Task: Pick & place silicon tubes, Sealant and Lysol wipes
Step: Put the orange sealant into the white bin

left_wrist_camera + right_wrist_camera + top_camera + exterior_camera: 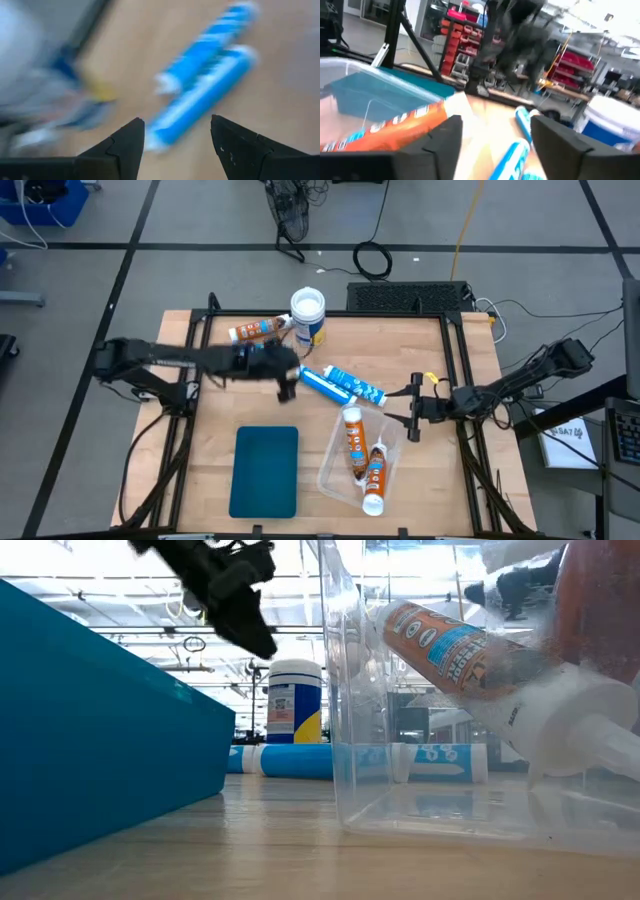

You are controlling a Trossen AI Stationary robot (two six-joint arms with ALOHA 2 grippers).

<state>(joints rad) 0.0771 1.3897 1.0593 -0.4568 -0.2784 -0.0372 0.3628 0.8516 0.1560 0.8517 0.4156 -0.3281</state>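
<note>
The Lysol wipes canister (307,315) stands upright at the table's far edge, and it shows in the low view (294,700). An orange-labelled tube (255,330) lies on the table to its left. Two blue tubes (345,385) lie side by side on the wood at the middle. Two orange-labelled tubes (360,455) lie slanted in a clear bin (335,470). My left gripper (287,385) is open and empty, raised above the table just left of the blue tubes (200,95). My right gripper (413,410) is open and empty, to the right of the blue tubes and the bin.
A teal rectangular container (265,470) sits near the front edge, left of the clear bin. Black frame rails (465,360) run along the table's left and right sides. Bare wood lies between the teal container and the far objects.
</note>
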